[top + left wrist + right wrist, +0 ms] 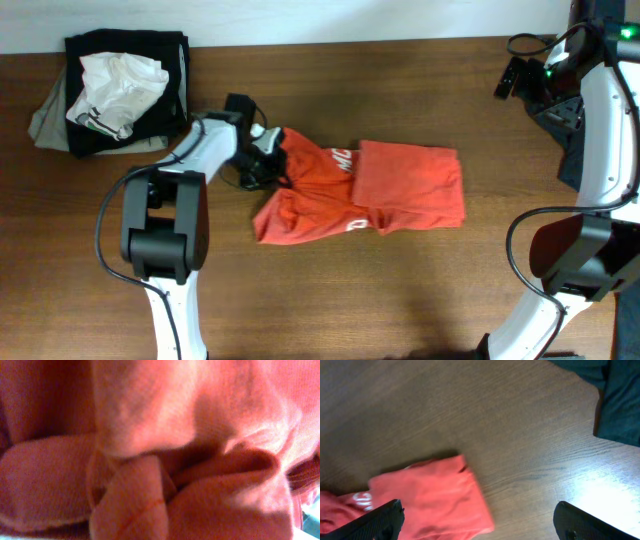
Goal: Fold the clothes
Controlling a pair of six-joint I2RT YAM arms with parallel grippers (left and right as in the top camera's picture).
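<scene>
The red-orange T-shirt [370, 190] lies partly folded in the middle of the table, with white lettering showing near its centre. Its right part is a flat folded panel; its left end is bunched up. My left gripper [262, 160] is at that bunched left end, and the fabric rises to it. The left wrist view is filled with red cloth [200, 435], and the fingers are hidden there. My right gripper [480, 525] is open and empty, held high above the table to the right of the shirt [430, 500]. In the overhead view it is at the back right [512, 76].
A pile of clothes stands at the back left: a black garment [170, 60] with a crumpled white cloth [118, 85] on it and a grey piece beside it. A dark green cloth [615, 400] lies at the far right. Both arm bases stand at the front.
</scene>
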